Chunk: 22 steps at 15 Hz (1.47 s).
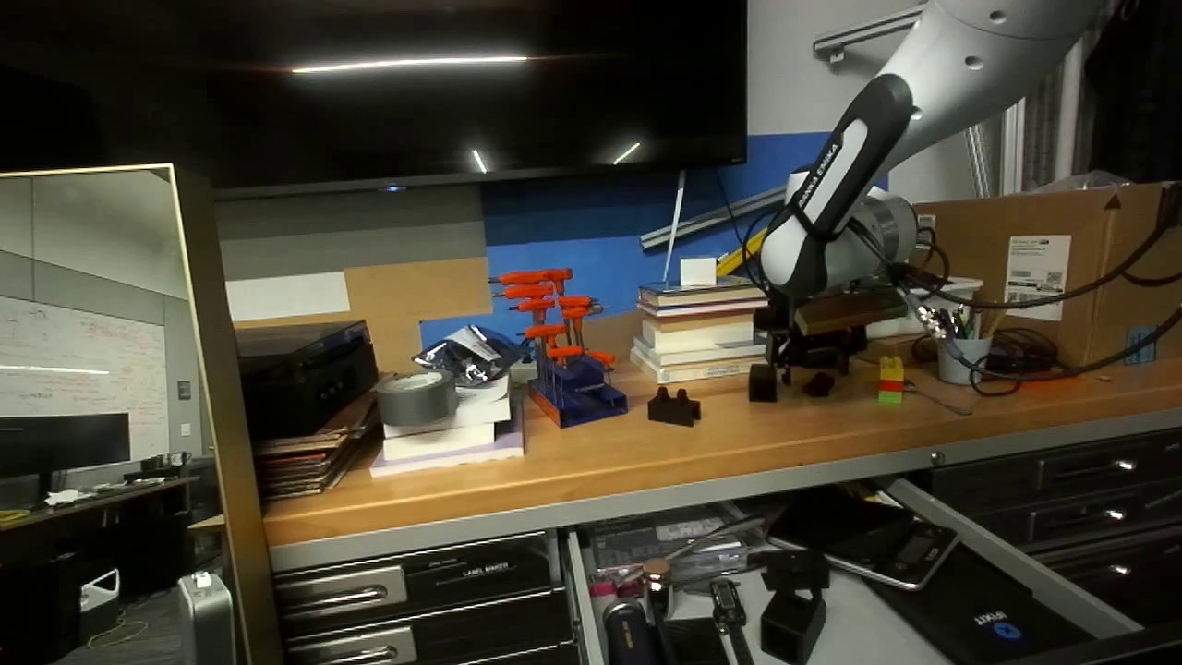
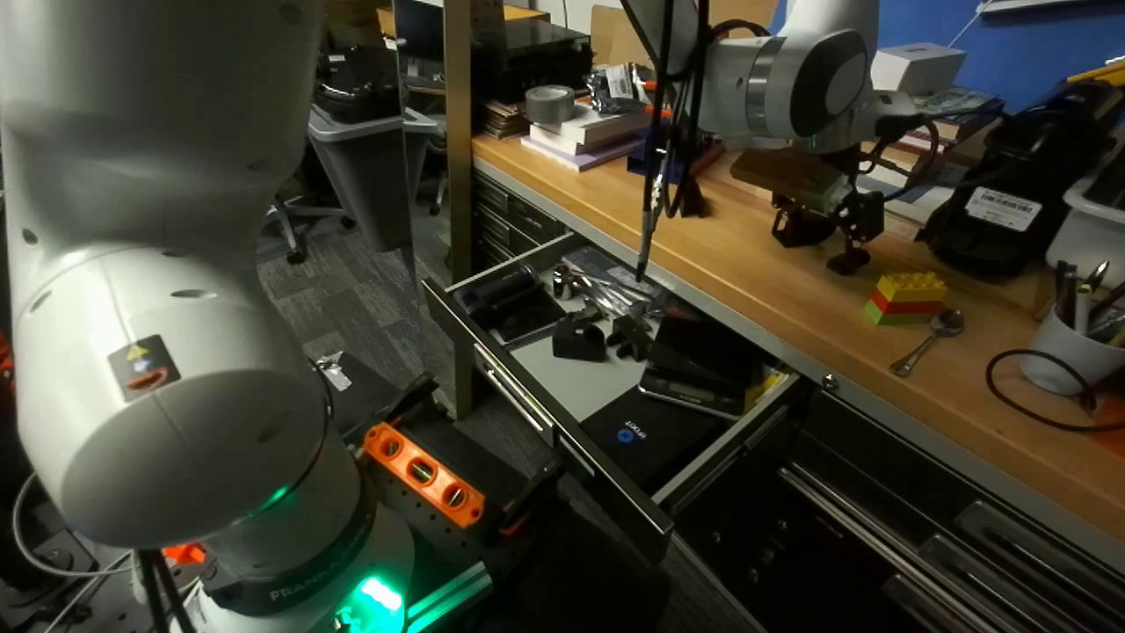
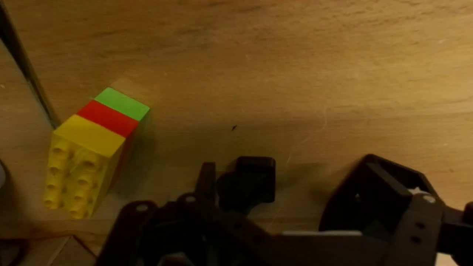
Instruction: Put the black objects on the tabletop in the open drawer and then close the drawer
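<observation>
The wooden tabletop (image 1: 591,462) carries three small black objects. One with two bumps (image 1: 674,408) stands left of the gripper in an exterior view. A boxy one (image 1: 763,382) and a small lumpy one (image 1: 818,384) lie close by my gripper (image 1: 814,362). In the wrist view my gripper (image 3: 314,195) is open and low over the table. The small lumpy object (image 3: 255,179) is just inside one finger; the boxy one (image 3: 364,199) is by the opposite finger, partly hidden. The drawer (image 2: 606,470) is pulled open, with black blocks (image 2: 578,338) inside.
A yellow, red and green toy brick stack (image 2: 907,299) stands near the gripper, with a spoon (image 2: 932,341) and a pen cup (image 2: 1055,352) beyond. Books (image 1: 702,337) and a red-handled tool rack (image 1: 577,388) stand behind. A scale (image 2: 694,396) lies in the drawer.
</observation>
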### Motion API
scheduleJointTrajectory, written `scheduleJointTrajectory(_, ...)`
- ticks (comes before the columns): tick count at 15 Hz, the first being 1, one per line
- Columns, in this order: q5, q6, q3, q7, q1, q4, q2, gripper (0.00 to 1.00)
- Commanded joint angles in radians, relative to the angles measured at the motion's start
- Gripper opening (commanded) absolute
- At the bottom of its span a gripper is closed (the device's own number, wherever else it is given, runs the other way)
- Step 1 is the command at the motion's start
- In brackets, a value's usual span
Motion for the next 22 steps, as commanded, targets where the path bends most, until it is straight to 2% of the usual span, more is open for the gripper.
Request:
scheduleJointTrajectory(1, 0.078, -0.041, 0.005, -0.05, -0.033, 0.141, 0.099, 1.0)
scheduleJointTrajectory(5, 0.135, -0.075, 0.016, -0.091, -0.065, 0.217, 0.155, 1.0)
scheduleJointTrajectory(12, 0.186, -0.128, 0.031, -0.138, -0.091, 0.284, 0.184, 1.0)
scheduleJointTrajectory(13, 0.188, -0.133, 0.033, -0.144, -0.092, 0.289, 0.186, 0.75)
scheduleJointTrajectory(14, 0.188, -0.138, 0.033, -0.147, -0.092, 0.294, 0.187, 0.74)
scheduleJointTrajectory(15, 0.189, -0.143, 0.033, -0.149, -0.093, 0.296, 0.187, 0.68)
scheduleJointTrajectory(18, 0.194, -0.165, 0.038, -0.158, -0.095, 0.306, 0.189, 0.42)
scheduleJointTrajectory(20, 0.193, -0.182, 0.039, -0.159, -0.094, 0.314, 0.193, 0.28)
scheduleJointTrajectory(21, 0.195, -0.188, 0.041, -0.162, -0.095, 0.317, 0.193, 0.23)
scheduleJointTrajectory(22, 0.199, -0.2, 0.044, -0.165, -0.096, 0.319, 0.195, 0.26)
